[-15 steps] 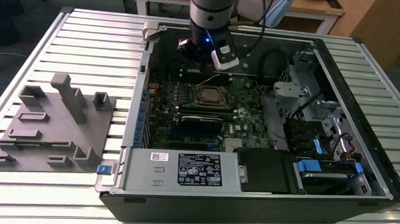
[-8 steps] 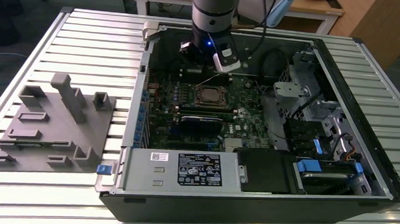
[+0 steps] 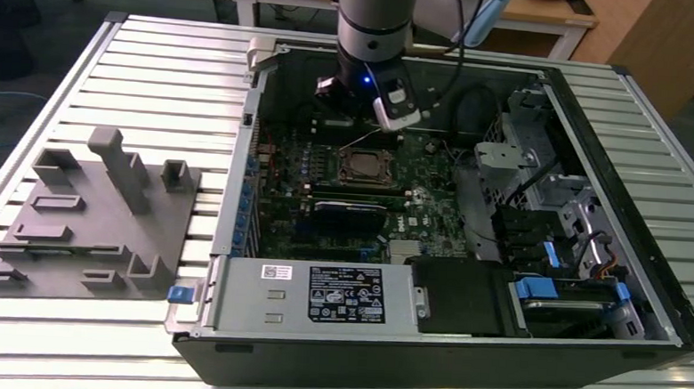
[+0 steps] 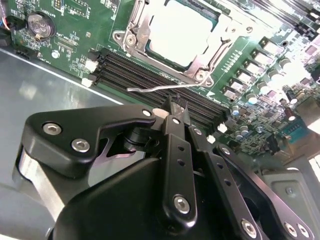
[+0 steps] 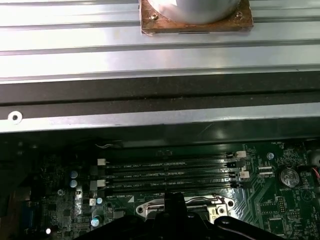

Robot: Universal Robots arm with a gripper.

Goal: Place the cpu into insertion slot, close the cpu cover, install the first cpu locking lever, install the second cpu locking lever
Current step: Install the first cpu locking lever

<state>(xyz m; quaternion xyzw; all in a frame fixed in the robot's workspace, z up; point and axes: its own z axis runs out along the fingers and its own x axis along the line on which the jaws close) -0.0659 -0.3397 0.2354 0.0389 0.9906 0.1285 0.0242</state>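
Observation:
In the second wrist view the pale silvery cpu (image 4: 182, 32) lies in the insertion slot (image 3: 366, 166), and the cpu cover (image 4: 167, 64) lies flat around it as a silvery frame. A thin locking lever (image 4: 155, 88) stands free beside the socket, across the memory slots. My gripper (image 4: 172, 106) is shut with nothing between its black fingers, and its tip is just short of that lever. In the exterior view the gripper (image 3: 381, 116) hangs over the board just behind the socket, with the raised lever (image 3: 362, 139) below it.
The motherboard (image 3: 322, 202) sits inside an open computer case (image 3: 240, 198) on a slatted metal table (image 3: 151, 68). Black memory slots (image 5: 170, 175) run beside the socket. A grey fixture block (image 3: 90, 217) stands at the exterior view's left. Drive bays and cables (image 3: 560, 215) crowd the right.

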